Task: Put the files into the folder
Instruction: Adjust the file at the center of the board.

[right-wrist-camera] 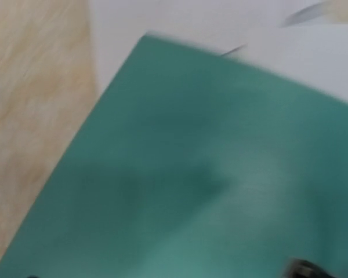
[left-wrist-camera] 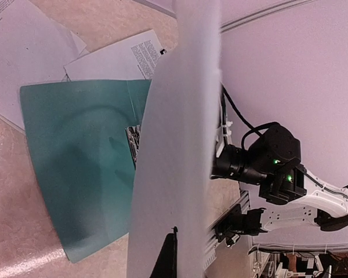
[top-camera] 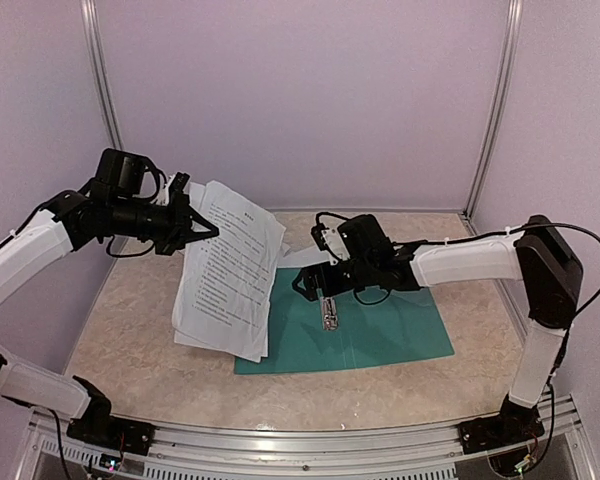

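Up at the left of the table (top-camera: 120,350), left hand (top-camera: 196,229) pressed together, pinching the upper left edge of the files (top-camera: 230,270): thin white sheets, printed with blocks of small black text, lifted and tilted, limp, sagging in a soft curve. Lower edges of the sheaf down near the table top, overlapping the left margin of the folder (top-camera: 390,335). From the left wrist, the files (left-wrist-camera: 174,145) nearly edge-on, a blurred white band across the middle of the view, with one dark tip just showing at the bottom.

Over the folder's middle, right hand (top-camera: 318,285) spread, gripping nothing, low above the small silver clip (top-camera: 329,313); touching it or not, cannot tell. From the right wrist, little but the folder (right-wrist-camera: 220,174), smeared by blur, smooth and matte, with a dark tip at the bottom right.

Folder lying open and flat, dark teal-green, a wide thin rectangle with crisp straight edges. Loose sheets (left-wrist-camera: 124,58), white and printed, flat on the table at its far edge; tucked under it or merely against it, cannot tell. Table top beige, marbled, faintly glossy. Around it all, plain pale lilac walls (top-camera: 300,100).
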